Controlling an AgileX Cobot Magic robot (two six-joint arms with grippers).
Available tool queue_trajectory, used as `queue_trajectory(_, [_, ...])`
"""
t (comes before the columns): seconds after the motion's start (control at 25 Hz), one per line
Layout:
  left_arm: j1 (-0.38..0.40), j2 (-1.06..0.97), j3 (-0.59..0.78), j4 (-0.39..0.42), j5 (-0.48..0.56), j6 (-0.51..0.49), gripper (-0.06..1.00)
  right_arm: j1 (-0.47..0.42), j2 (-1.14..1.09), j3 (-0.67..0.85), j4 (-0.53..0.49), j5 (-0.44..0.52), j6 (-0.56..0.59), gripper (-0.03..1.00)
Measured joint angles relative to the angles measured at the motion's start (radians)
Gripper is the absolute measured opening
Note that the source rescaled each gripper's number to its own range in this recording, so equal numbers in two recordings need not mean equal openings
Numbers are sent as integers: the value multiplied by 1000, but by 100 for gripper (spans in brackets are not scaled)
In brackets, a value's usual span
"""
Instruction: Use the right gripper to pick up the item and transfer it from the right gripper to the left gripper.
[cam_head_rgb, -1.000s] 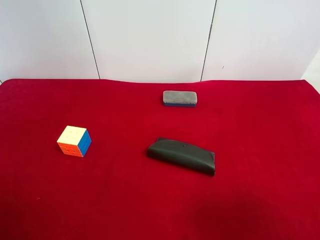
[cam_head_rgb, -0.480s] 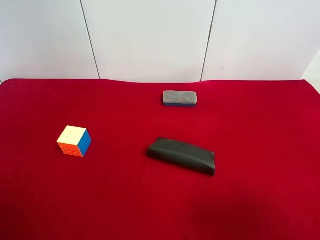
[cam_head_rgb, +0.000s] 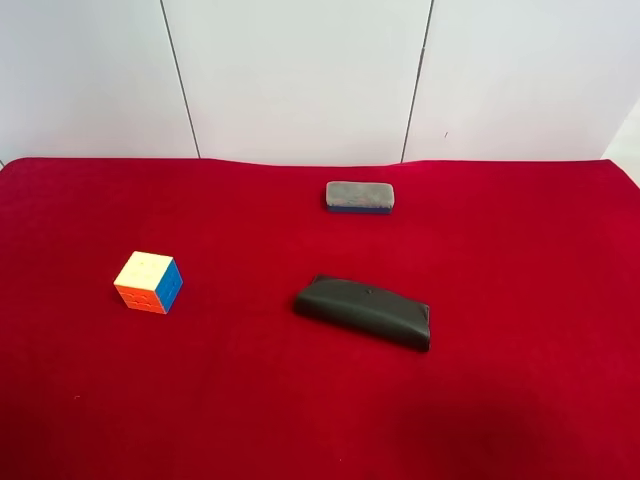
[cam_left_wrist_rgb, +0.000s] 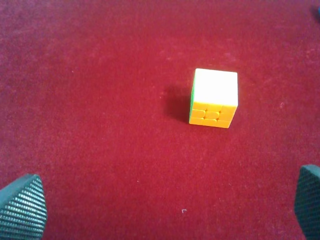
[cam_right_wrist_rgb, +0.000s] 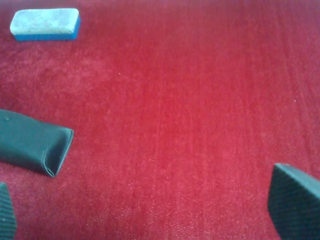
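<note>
Puzzle cube sat upright, untouched: pale top, orange and blue sides. Left gripper and right gripper both spread wide.

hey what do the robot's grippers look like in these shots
Only fingertips show. The left gripper has dark fingertips with a fine ribbed, dotted texture. The right gripper has dark fingertips with a similar fine grid. No arms, cables or markings are visible.
</note>
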Motion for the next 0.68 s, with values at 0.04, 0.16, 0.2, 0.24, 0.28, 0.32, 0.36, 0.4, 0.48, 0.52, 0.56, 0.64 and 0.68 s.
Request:
queue_trajectory(0.04, [1,0,0,0,0,0,100,0,0,0,0,0,0,100])
queue_trajectory(0.16, [1,0,0,0,0,0,100,0,0,0,0,0,0,100])
queue_trajectory(0.2, [1,0,0,0,0,0,100,0,0,0,0,0,0,100])
queue_trajectory(0.24, [1,0,0,0,0,0,100,0,0,0,0,0,0,100])
queue_trajectory(0.28, [1,0,0,0,0,0,100,0,0,0,0,0,0,100])
queue_trajectory(0.32, [1,0,0,0,0,0,100,0,0,0,0,0,0,100])
queue_trajectory(0.36, [1,0,0,0,0,0,100,0,0,0,0,0,0,100])
queue_trajectory(0.4, [1,0,0,0,0,0,100,0,0,0,0,0,0,100])
queue_trajectory(0.48, [1,0,0,0,0,0,100,0,0,0,0,0,0,100])
queue_trajectory(0.52, [1,0,0,0,0,0,100,0,0,0,0,0,0,100])
queue_trajectory(0.56, [1,0,0,0,0,0,100,0,0,0,0,0,0,100])
queue_trajectory(0.64, [1,0,0,0,0,0,100,0,0,0,0,0,0,100])
queue_trajectory(0.68, [1,0,0,0,0,0,100,0,0,0,0,0,0,100])
